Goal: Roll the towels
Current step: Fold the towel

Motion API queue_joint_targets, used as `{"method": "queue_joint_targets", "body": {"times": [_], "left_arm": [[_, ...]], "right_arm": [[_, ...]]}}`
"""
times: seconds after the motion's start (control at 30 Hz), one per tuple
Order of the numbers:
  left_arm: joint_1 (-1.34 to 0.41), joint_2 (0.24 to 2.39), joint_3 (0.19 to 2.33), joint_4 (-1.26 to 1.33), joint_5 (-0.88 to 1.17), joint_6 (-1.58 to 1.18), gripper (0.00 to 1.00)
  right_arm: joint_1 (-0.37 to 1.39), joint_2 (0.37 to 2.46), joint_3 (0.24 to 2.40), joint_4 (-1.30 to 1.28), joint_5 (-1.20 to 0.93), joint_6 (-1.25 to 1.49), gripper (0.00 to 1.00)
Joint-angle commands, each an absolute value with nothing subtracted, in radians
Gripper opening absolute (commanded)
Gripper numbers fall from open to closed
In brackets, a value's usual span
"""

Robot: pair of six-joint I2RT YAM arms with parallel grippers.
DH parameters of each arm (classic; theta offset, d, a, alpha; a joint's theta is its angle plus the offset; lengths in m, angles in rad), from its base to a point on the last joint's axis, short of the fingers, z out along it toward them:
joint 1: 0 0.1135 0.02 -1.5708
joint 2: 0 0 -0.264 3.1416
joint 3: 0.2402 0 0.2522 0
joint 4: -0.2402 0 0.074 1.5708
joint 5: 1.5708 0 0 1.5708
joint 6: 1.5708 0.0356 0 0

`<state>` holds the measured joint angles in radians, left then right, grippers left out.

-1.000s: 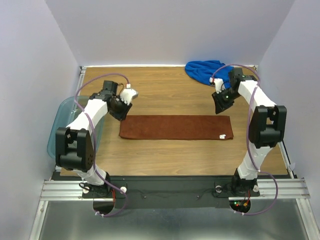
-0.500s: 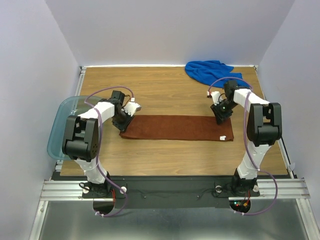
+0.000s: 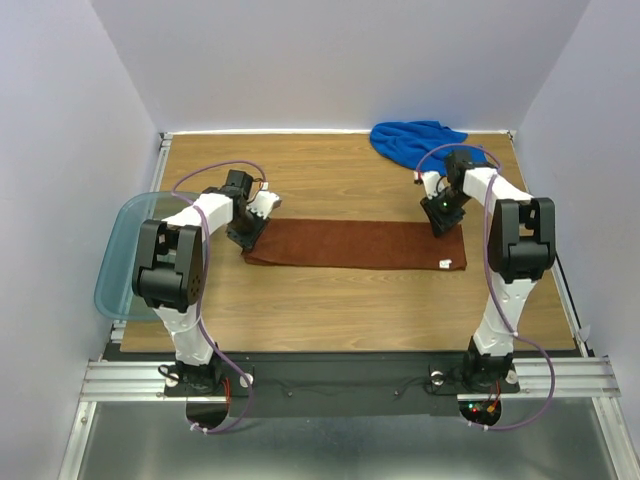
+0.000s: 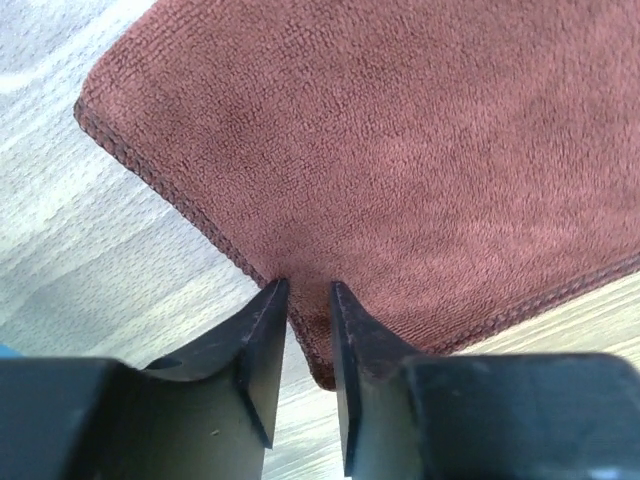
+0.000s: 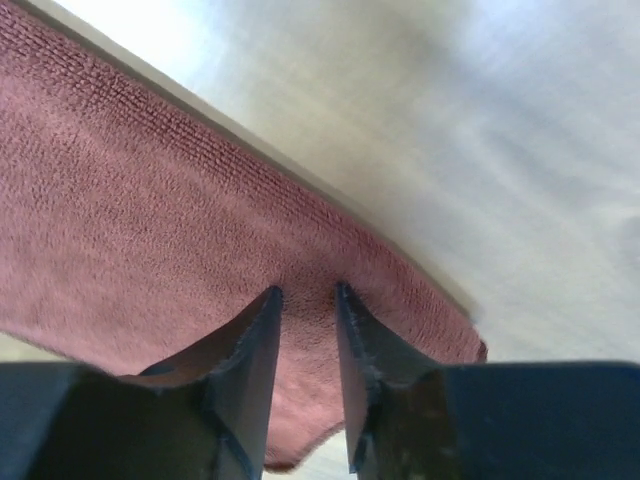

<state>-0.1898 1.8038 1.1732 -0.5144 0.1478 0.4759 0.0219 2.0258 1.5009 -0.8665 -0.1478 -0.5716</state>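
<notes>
Currently the rust-brown rectangular cloth towel [image 3: 350, 245] lies flat, its small white tag [image 3: 443, 265] unreadable; left gripper [image 4: 308, 290] and right gripper [image 5: 308, 292] each sit slightly open at its edge

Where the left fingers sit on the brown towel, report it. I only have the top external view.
Observer: Left wrist view: the left fingers are parted over the brown towel at its hemmed edge, beside a corner.
Operator: Now report the right side.
Observer: Right wrist view: the right fingers are parted with brown cloth lying flat beneath them, near a corner of the towel.
</notes>
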Motion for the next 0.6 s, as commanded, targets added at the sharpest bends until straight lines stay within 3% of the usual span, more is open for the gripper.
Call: {"method": "queue_joint_targets", "body": {"times": [0.0,0.1,0.13,0.2,0.37,0.57], "left_arm": [[-0.190,1.717,1.204,-0.555,0.198,0.460,0.43],[-0.190,1.672,1.212,-0.571,0.273,0.459,0.51],[-0.190,1.646,1.218,-0.569,0.285,0.451,0.52],[-0.190,1.614,1.229,-0.566,0.314,0.442,0.53],[-0.190,1.575,1.250,-0.558,0.347,0.420,0.54],[-0.190,1.551,1.247,-0.554,0.374,0.405,0.54]], "right_arm": [[0.017,1.999,1.557,-0.831,-0.146,-0.526,0.40],[0.015,1.907,1.555,-0.871,-0.181,-0.500,0.47],[0.008,1.881,1.551,-0.880,-0.186,-0.494,0.60],[-0.024,1.826,1.542,-0.899,-0.204,-0.471,0.65],[-0.127,1.805,1.502,-0.949,-0.253,-0.401,0.63],[-0.238,1.833,1.425,-0.969,-0.311,-0.354,0.54]]}}
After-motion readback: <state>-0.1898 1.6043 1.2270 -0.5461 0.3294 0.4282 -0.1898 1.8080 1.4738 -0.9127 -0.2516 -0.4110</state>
